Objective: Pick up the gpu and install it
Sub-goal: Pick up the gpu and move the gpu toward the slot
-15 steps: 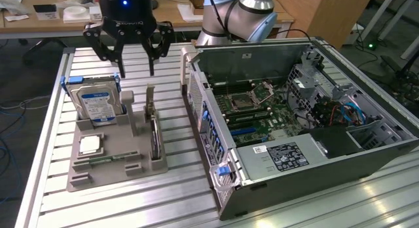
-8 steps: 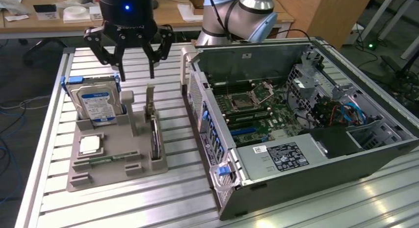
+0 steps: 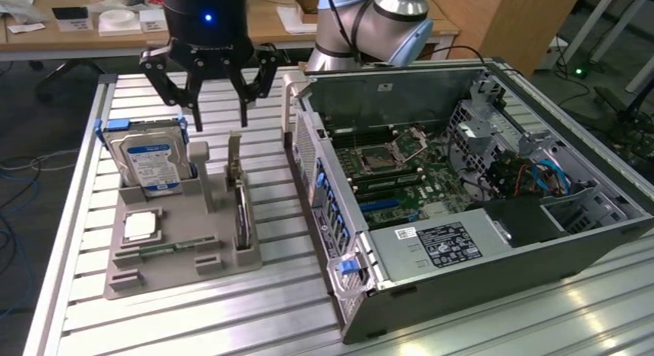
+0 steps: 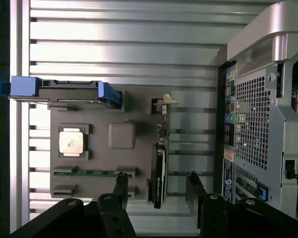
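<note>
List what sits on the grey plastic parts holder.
Silver blue-labelled hard drive, square silver processor chip, narrow green memory stick, and the thin black gpu on edge. Slots hide the drive's and gpu's lower edges.

tray [image 3: 164, 278]: on the table [image 3: 204, 321], exterior view's left, with the computer case [image 3: 480, 268] just beside it on the right
hard drive [image 3: 153, 163]: upright, tray's far left slot
cpu [image 3: 140, 226]: flat, in front of the hard drive
memory stick [image 3: 164, 249]: on edge, in front of the cpu
gpu [image 3: 241, 218]: on edge along the tray's case-side edge
gripper [image 3: 220, 125]: above the tray's far end, touching nothing
</note>
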`<state>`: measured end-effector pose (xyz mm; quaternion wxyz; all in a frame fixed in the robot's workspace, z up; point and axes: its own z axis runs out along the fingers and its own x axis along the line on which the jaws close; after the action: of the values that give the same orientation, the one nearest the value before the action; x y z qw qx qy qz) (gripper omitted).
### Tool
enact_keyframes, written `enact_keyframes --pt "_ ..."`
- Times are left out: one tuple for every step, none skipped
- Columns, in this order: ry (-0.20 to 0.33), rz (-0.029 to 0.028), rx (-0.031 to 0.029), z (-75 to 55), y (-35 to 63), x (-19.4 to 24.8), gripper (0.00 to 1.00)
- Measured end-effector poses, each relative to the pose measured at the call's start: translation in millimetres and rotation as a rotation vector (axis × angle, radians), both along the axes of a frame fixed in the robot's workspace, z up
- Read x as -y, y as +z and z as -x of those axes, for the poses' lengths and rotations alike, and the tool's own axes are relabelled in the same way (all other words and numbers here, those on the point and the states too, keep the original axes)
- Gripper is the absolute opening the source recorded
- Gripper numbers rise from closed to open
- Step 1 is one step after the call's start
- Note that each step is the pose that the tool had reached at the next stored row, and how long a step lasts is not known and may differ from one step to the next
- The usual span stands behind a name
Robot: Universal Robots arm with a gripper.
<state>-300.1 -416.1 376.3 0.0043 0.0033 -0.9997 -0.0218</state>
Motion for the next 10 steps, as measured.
enact_keyframes --pt "0.0 0.0 0.0 -2.0 -0.6 0.0 0.59" --pt "0.0 -0.0001 0.0 -4.5 -1.3 0.0 0.59" --pt "0.0 -0.0001 0.0001 -6.7 -2.1 0.0 0.59" --pt "0.0 -0.0001 0.0002 -8.4 -3.0 0.0 0.59" --pt "0.0 -0.0001 0.0001 -9.5 -4.1 0.1 0.59" --pt "0.0 -0.0001 0.0 -10.4 -5.5 0.2 0.59" --pt "0.0 0.0 -0.0005 -10.9 -7.0 0.3 0.59" --pt "0.0 0.0 -0.001 -11.3 -8.4 0.5 0.59" --pt "0.0 -0.0001 -0.0012 -11.6 -9.7 0.8 0.59" --pt "0.0 0.0 -0.0013 -11.6 -10.7 1.5 0.59"
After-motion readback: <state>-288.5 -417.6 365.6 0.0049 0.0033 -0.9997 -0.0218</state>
